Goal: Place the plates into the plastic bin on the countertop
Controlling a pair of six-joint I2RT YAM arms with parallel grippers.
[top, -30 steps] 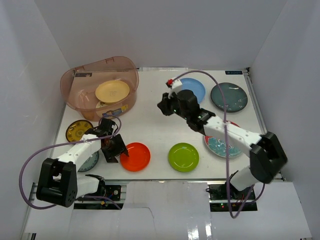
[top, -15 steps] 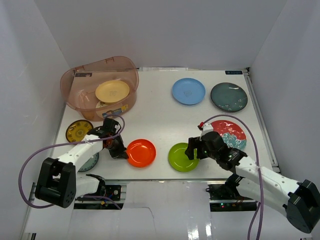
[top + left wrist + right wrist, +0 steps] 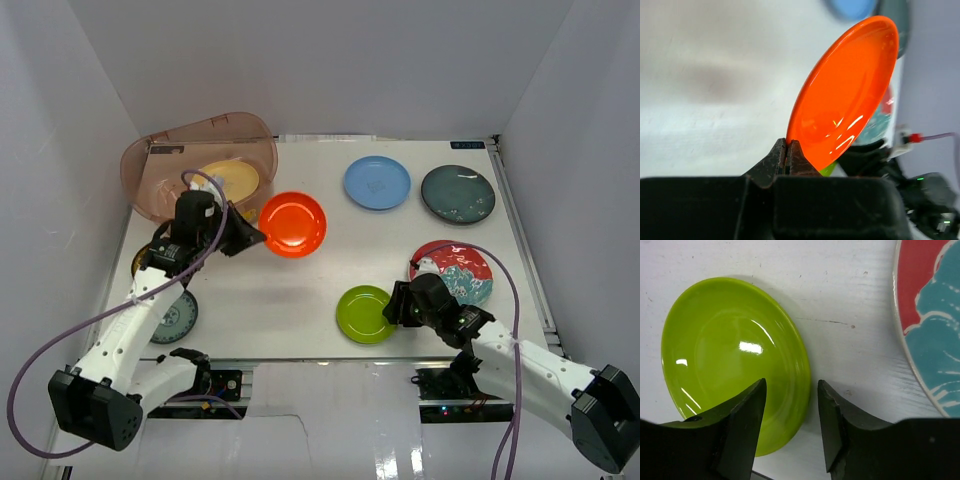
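The left gripper (image 3: 788, 150) has its jaws clamped tight on the rim of the orange plate (image 3: 850, 90), held tilted above the countertop (image 3: 330, 255). The plastic bin (image 3: 150, 165) lies just beside the plate, on this arm's side. The right gripper (image 3: 790, 390) stands partly spread, straddling the rim of the green plate (image 3: 725, 355). Only the top view shows the bin, and both it and the left wrist view show the pinch.

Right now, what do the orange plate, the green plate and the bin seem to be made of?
The orange plate looks glossy, plastic or glazed ceramic: sharp light streaks on a thin, even body. The green plate has the same wet shine; which material, I cannot tell. The bin is translucent pinkish-brown plastic: the pale countertop shows through its wall.
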